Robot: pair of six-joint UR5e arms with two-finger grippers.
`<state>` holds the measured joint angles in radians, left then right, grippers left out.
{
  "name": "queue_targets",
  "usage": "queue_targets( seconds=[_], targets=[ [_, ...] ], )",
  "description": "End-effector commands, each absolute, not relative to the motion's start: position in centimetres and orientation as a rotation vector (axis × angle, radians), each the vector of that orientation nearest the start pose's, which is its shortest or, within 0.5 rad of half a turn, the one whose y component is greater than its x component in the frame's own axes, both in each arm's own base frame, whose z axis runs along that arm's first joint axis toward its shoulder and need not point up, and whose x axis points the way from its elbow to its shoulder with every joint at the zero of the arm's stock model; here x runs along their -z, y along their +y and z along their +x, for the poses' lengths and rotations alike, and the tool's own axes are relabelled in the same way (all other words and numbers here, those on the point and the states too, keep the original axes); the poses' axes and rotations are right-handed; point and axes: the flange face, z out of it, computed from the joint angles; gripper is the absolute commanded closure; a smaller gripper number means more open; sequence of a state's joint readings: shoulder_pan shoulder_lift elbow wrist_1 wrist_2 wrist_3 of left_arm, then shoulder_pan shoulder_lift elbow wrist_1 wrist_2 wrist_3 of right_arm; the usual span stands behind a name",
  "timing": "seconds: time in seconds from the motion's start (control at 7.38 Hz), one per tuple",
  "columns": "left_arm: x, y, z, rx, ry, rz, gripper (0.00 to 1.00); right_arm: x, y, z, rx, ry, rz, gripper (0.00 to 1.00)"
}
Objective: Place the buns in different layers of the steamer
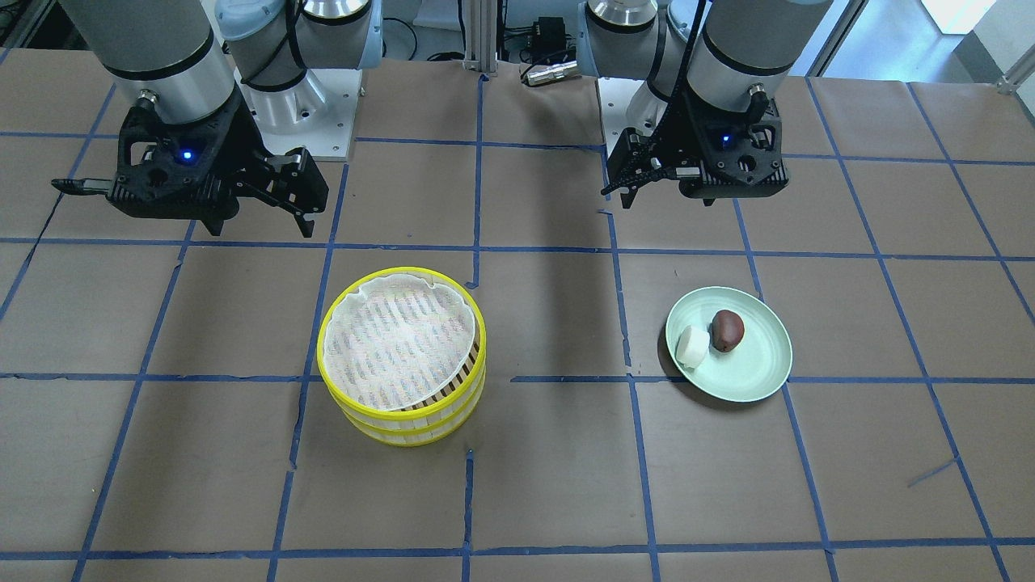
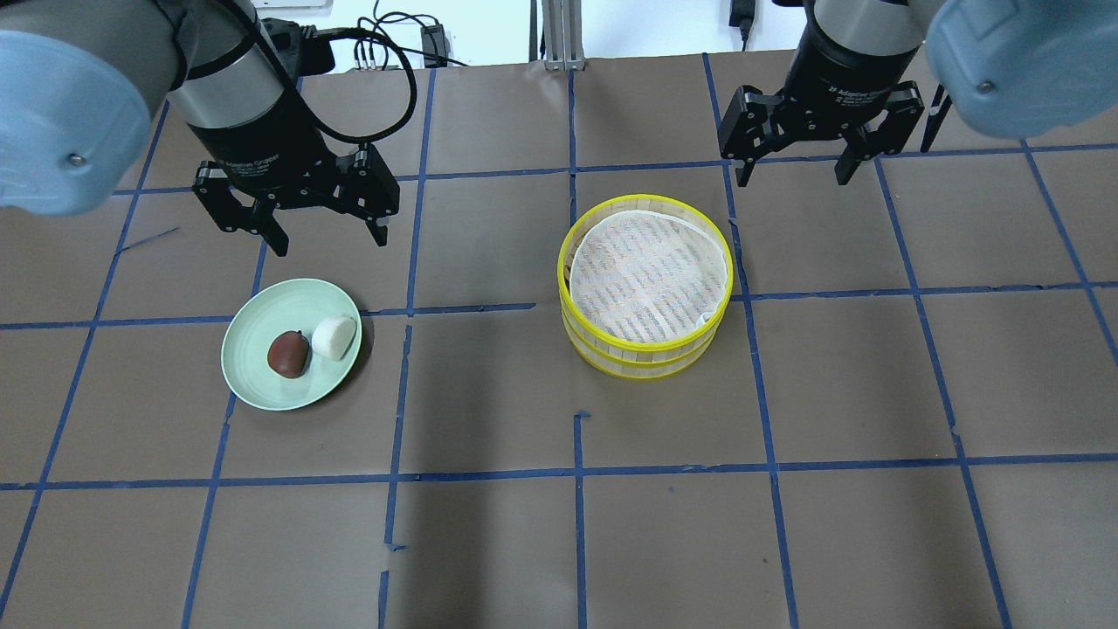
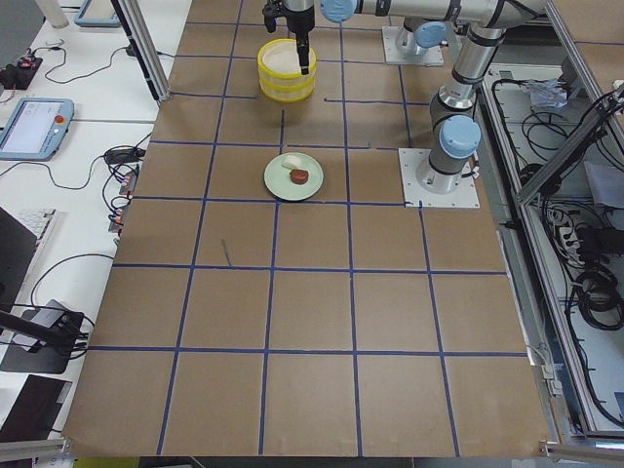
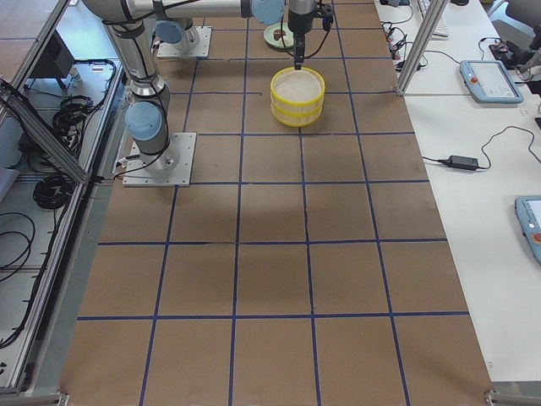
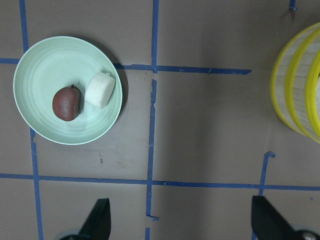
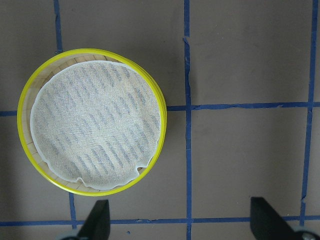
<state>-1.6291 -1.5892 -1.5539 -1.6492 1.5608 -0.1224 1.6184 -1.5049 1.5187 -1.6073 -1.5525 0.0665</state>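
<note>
Now the left gripper (image 2: 330,243) and right gripper (image 2: 793,179) gape wide; the white bun (image 2: 334,336) lies at 2 o'clock of the brown bun (image 2: 288,353).

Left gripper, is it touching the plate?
Apart. The left wrist view shows the left gripper open at the bottom edge, with bare table between its fingertips and the plate.
</note>
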Motion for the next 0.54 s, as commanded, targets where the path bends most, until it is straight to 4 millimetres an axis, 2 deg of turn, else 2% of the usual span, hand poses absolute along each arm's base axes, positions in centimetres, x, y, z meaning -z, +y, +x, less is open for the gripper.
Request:
queue_targets(
  seconds=[0.0,0.41],
  targets=[
    [-47.69,-48.38,-16.28,-0.131,3.140,-0.104,0.00,-47.96,-51.49,15.95,0.042,3.124,0.028,0.00],
    [-47.40,-48.55,-16.20,-0.138,3.138,-0.107,0.00,-47.33,-51.98,16.02,0.041,3.120,0.028,0.00]
  ],
)
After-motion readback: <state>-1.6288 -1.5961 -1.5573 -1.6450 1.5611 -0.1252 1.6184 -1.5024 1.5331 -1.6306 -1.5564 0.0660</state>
